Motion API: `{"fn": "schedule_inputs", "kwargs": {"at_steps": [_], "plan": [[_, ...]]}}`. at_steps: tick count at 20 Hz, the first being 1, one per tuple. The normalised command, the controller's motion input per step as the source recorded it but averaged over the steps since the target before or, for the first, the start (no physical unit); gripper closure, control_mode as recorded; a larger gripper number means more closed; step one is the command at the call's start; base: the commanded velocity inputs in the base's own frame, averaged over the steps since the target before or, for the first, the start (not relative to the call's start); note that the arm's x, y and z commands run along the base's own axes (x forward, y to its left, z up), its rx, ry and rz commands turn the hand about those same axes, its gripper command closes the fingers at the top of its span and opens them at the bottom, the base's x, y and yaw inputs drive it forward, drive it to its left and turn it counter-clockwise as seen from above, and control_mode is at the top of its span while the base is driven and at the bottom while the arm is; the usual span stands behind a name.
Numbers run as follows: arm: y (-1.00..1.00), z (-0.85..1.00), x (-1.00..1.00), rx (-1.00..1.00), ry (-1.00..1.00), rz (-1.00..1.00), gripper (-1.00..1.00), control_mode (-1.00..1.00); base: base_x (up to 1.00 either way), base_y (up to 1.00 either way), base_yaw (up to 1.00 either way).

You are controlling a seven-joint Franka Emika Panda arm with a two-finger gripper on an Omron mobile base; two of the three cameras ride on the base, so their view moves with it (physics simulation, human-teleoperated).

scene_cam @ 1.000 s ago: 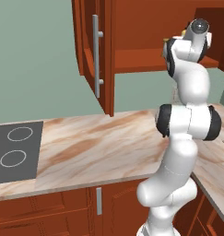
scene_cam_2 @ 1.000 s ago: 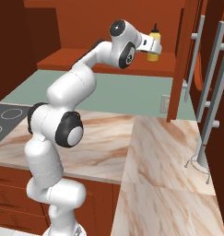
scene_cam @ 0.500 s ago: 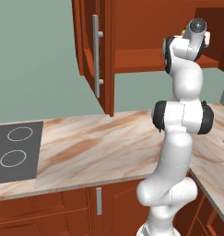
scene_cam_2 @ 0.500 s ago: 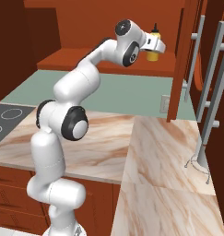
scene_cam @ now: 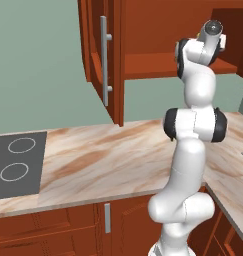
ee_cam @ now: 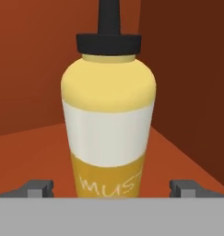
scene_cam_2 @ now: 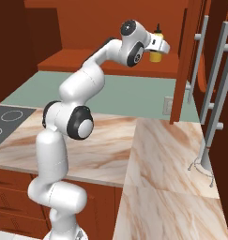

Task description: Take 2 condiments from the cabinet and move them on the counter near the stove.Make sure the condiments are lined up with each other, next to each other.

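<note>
**Hand closing in on the mustard bottle, jaws wide, nothing gripped yet**

Over the last second: arm stretched further up and into the open wall cabinet (scene_cam: 143, 30); elbow lifted and straightened in both base views, hand carried closer to the yellow mustard squeeze bottle (ee_cam: 109, 115). No change in finger spacing across that second. Bottle itself unmoved on the inner shelf (scene_cam_2: 87, 58).

Meaning for the task: reach nearly complete, first of the two condiments about to be taken; judged as the final approach before the pinch. Nothing yet on the marble counter (scene_cam: 118, 155) beside the cooktop (scene_cam: 18, 160). Second condiment, the wooden shaker, not made out here.

Gripper (ee_cam: 111, 189): fingers spread fully apart, one tip (ee_cam: 39, 188) on each side of the bottle's lower body, clear gaps both sides, no contact visible. Bottle roughly centred between them.

Location: bottle standing on the shelf near the cabinet's right-hand inner corner, side wall just beside it, back wall behind. In the right base view, seen just past the hand at (scene_cam_2: 155, 47).

Orientation: upright, long axis vertical, black pointed nozzle (ee_cam: 109, 18) aimed straight up, base flat on the shelf. Label facing the hand, lettering "MUS…" at the bottom. Approach horizontal, across the long axis; likely a side grip on the lower body.
</note>
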Motion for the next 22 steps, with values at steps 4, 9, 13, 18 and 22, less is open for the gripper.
{"fn": "schedule_inputs", "kwargs": {"at_steps": [4, 9, 13, 18, 22], "plan": [[0.00, -0.06, 0.14, 0.00, 0.00, 0.00, -1.00, -1.00, 0.00, 0.00, 0.00], [0.00, -0.06, 0.12, 0.00, 0.00, 0.00, -1.00, -1.00, 0.00, 0.00, 0.00], [0.00, -0.04, 0.16, 0.00, 0.00, 0.00, -1.00, -1.00, 0.00, 0.00, 0.00], [0.00, -0.01, 0.18, 0.00, 0.01, 0.00, -1.00, -1.00, 0.00, 0.00, 0.00], [-0.01, 0.00, 0.12, 0.00, 0.00, 0.00, -1.00, -1.00, 0.00, 0.00, 0.00]]}}
